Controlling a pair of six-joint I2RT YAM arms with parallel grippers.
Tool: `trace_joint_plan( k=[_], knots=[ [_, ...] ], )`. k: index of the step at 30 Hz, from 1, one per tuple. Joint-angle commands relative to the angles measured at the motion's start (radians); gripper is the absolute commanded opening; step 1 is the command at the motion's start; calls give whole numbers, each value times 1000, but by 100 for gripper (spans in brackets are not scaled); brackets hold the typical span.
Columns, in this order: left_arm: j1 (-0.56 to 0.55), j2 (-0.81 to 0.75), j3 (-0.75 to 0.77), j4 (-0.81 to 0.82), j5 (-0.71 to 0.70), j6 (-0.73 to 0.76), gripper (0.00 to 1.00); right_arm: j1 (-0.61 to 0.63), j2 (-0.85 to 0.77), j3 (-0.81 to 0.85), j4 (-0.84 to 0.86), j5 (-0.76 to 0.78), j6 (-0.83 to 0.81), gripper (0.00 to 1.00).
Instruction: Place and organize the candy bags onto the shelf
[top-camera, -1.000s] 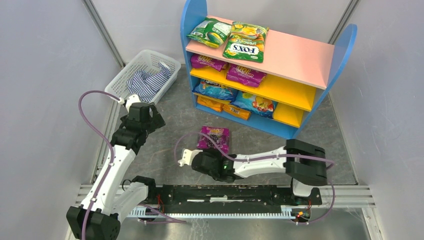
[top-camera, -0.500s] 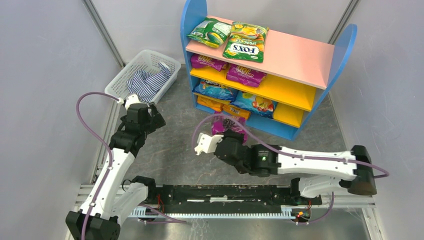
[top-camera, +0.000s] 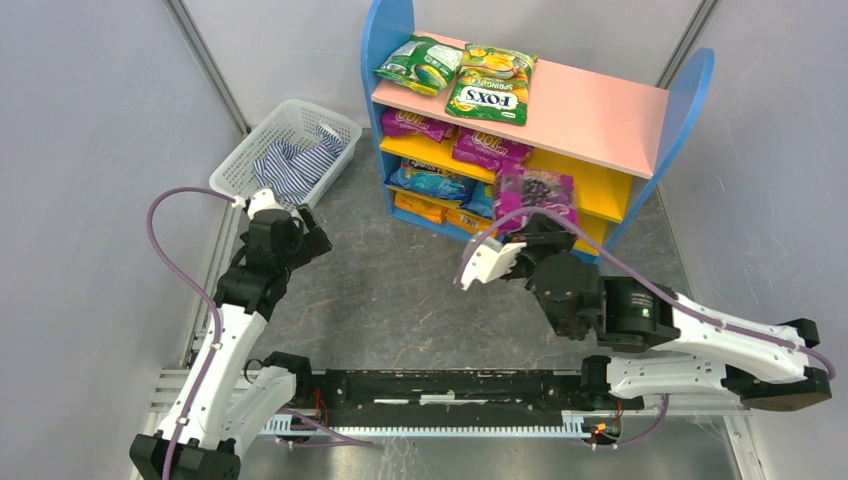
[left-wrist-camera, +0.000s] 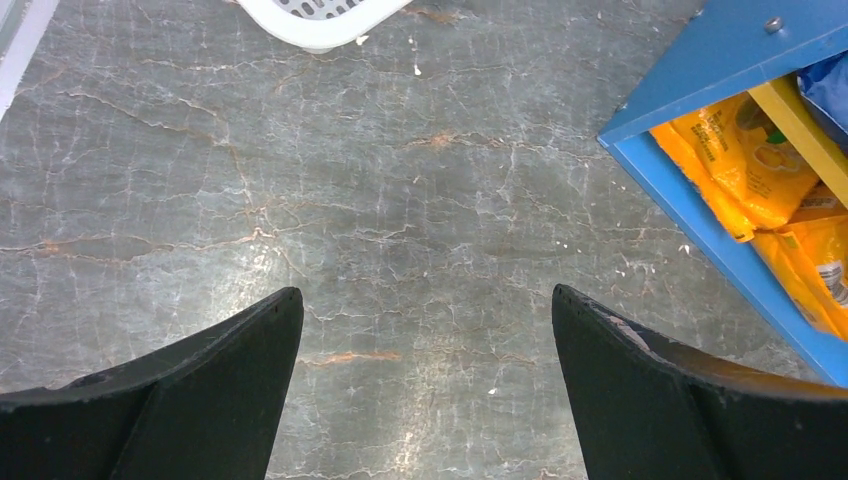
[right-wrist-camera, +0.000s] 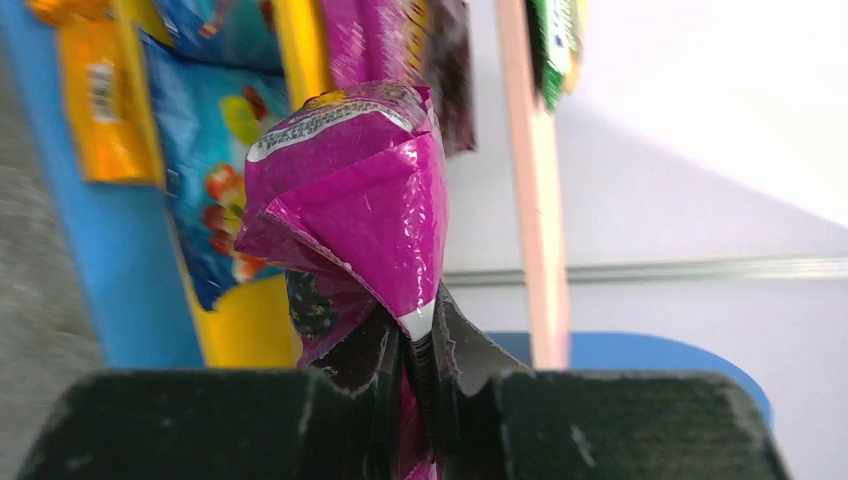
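My right gripper is shut on a purple candy bag, held in the air in front of the shelf's yellow middle board. Two purple bags lie on that board at the left. A green bag and a FOX'S bag lie on the pink top board. Blue bags lie on the lower yellow board, orange bags in the base tier. My left gripper hangs open over bare floor, left of the shelf.
A white mesh basket with a blue-white striped cloth stands at the back left. Grey walls close in on both sides. The shelf's blue base corner lies right of my left fingers.
My right arm lifted the purple bag off the floor and carried it right and back, up to the shelf's middle tier. The left arm barely shifted.
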Motion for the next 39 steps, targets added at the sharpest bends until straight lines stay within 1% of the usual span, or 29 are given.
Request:
trace_joint_plan(
  k=[1,5,6,9,14,16,19,20,22,25,28,32,33,34,35,36,37,39],
  knots=[
    [5,-22,-10,42,28,48,100,-52,-61,3,128,112,-241,0],
    [4,-28,-11,44,34,48,100,-138,-56,-7,203,94,-327,0],
    [3,-28,-12,43,36,50,100,-181,-50,-15,215,65,-339,0],
    [3,-32,-12,44,43,50,100,-371,-31,-55,259,-76,-342,0],
    [3,-45,-15,48,52,53,100,-522,2,-127,372,-199,-351,0],
    [3,-45,-16,49,59,54,100,-590,11,-139,379,-287,-339,0],
    [3,-50,-17,55,75,57,100,-680,0,-220,474,-406,-383,0],
    [3,-52,-18,57,79,58,100,-717,12,-218,480,-437,-382,0],
    [4,-58,-19,62,91,60,100,-764,39,-195,461,-500,-372,0],
    [4,-67,-21,66,106,64,100,-799,62,-177,450,-590,-379,0],
    [3,-73,-21,69,113,65,100,-825,85,-177,451,-634,-389,1],
    [3,-80,-23,72,122,68,100,-854,93,-206,493,-660,-386,12],
    [3,-83,-24,73,123,68,100,-854,99,-199,487,-654,-369,17],
    [3,-81,-23,74,126,68,100,-854,100,-187,463,-654,-342,26],
    [3,-81,-23,75,128,70,100,-853,93,-169,436,-664,-293,40],
    [3,-79,-23,74,132,70,100,-851,76,-151,401,-679,-232,51],
    [3,-79,-23,76,141,70,100,-850,57,-136,372,-689,-175,60],
    [3,-80,-25,83,164,75,100,-850,11,-131,338,-685,-29,74]
  ],
)
